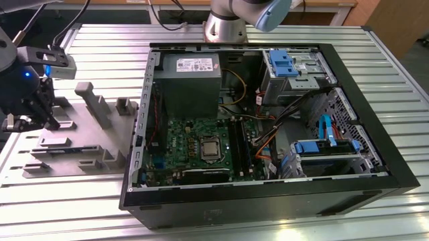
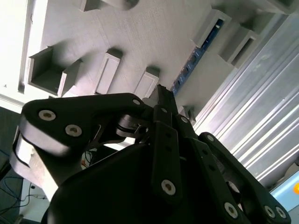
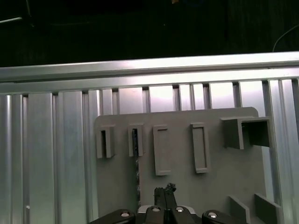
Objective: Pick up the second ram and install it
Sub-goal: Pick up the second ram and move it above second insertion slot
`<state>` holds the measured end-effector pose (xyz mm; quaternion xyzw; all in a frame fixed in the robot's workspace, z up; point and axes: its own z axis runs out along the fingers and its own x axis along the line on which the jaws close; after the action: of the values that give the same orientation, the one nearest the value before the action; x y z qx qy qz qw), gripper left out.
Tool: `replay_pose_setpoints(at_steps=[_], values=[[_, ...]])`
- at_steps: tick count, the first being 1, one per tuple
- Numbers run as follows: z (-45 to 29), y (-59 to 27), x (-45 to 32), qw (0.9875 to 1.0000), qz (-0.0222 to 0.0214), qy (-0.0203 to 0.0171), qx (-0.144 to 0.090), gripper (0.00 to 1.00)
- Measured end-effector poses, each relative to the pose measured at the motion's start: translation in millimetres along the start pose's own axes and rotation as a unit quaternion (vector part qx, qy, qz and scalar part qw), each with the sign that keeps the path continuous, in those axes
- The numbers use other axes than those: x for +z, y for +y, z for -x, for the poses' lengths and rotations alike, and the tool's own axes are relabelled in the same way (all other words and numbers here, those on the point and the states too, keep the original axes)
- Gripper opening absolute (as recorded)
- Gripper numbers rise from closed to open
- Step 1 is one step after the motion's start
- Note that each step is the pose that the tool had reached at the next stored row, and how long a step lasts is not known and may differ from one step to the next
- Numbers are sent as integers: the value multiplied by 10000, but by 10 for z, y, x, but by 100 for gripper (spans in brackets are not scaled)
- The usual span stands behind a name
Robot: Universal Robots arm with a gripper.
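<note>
Gripper (image 1: 32, 116) over fixture plate (image 1: 80, 133); second ram (image 2: 195, 57) seated in the plate.
Exterior view: gripper at 9 o'clock, fingers narrow, tips together, holding nothing. Second wrist view: second ram stands on edge between grey blocks (image 2: 148, 83), near the fingertips. Computer case (image 1: 268, 125) lies at the plate's 3 o'clock.

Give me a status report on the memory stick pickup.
Claw shut, empty, over grey fixture. Memory stick on edge in its slot, untouched. Nothing between them.

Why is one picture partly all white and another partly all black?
Second wrist view: glare whites out the edge beside the grey fixture plate; first wrist view: the metal table shines, but the room behind it is unlit.
</note>
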<state>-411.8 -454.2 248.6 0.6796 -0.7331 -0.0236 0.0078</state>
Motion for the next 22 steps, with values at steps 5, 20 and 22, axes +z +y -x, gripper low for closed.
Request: replay_pose_setpoints(at_steps=[5, 20, 22], values=[[-62, -5, 15, 10000, -1, -8, -41, 11], [-188, -18, 101, 9997, -1, -36, -227, 11], [-206, -20, 110, 9997, -1, -39, -248, 11]])
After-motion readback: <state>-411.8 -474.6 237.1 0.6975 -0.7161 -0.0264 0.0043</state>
